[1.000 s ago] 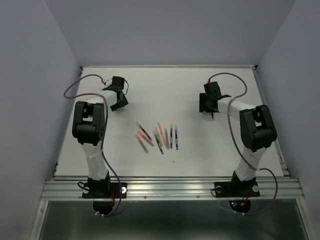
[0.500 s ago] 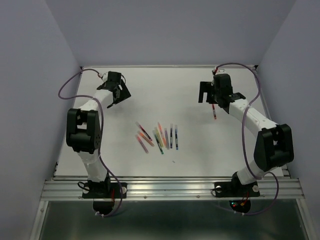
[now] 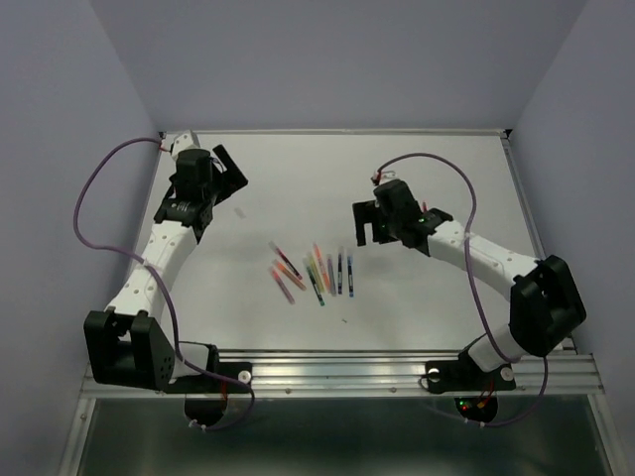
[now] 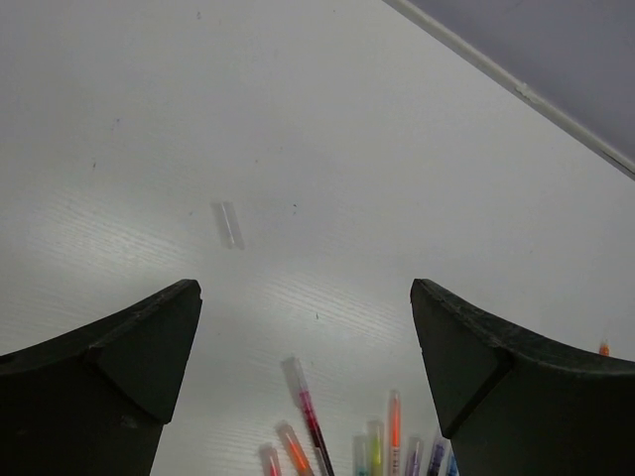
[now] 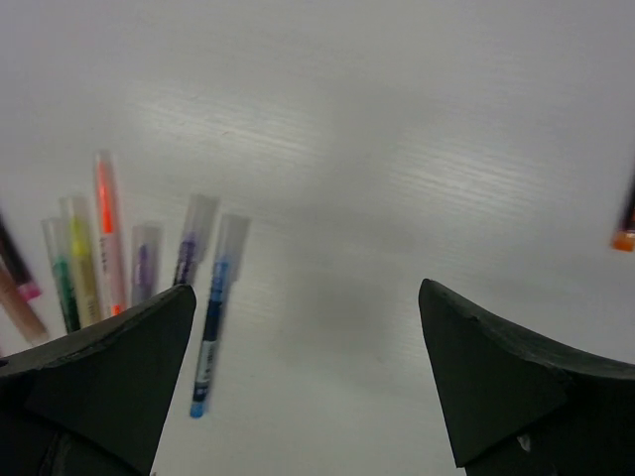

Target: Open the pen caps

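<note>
The pens point(image 3: 313, 270) lie in a loose fan at the middle of the tabletop point(image 3: 298, 169). In the right wrist view their translucent caps point(image 5: 232, 236) appear to be in place. The left hand point(image 4: 303, 293) hangs at the upper left of the overhead frame, well apart from them, fingers spread wide and empty. A small clear tube point(image 4: 229, 224), perhaps a loose cap, lies below it. The right hand point(image 5: 305, 291), equally open and empty, hovers just right of the fan, nearest the blue pen point(image 5: 211, 322). This looks like the approach to a pick. Next, one hand must close on a barrel and the other on its cap.
</note>
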